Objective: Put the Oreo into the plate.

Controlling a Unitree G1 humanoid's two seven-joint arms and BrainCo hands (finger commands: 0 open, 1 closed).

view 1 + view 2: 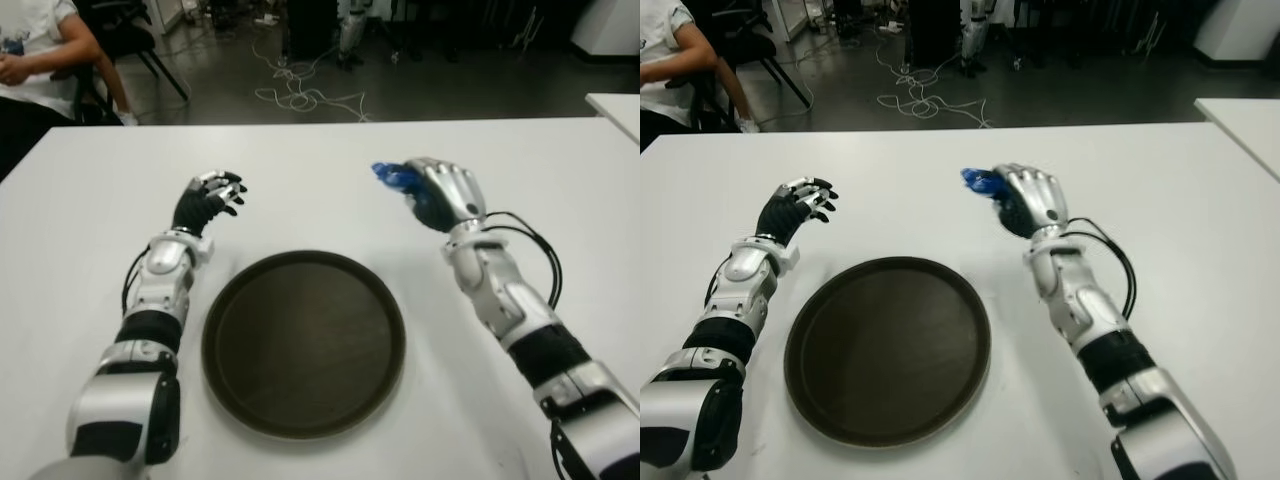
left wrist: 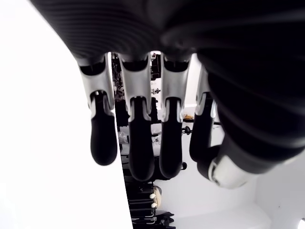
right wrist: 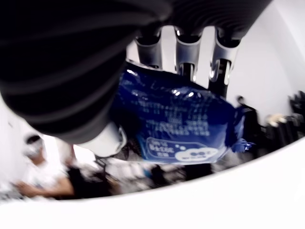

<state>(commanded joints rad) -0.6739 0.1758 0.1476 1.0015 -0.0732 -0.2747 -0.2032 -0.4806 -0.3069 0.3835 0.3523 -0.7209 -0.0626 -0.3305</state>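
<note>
The right hand [image 1: 445, 195] grasps the Oreo [image 3: 178, 121], a glossy blue packet with white print, beyond the round dark plate [image 1: 303, 343], to its right. The left hand [image 1: 207, 200] shows left of the plate, fingers relaxed, holding nothing.

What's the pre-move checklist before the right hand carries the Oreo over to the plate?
1. Grasp: right hand closed around the blue Oreo packet - ok.
2. Packet clear of the table: lifted in the right wrist view - ok.
3. Plate has nothing in it - ok.
4. Left hand shows left of the plate, fingers spread, outside the path - ok.
5. Packet over plate: it is beyond the plate's far right rim - not ok.
6. Grip firmness - cannot tell.
</note>
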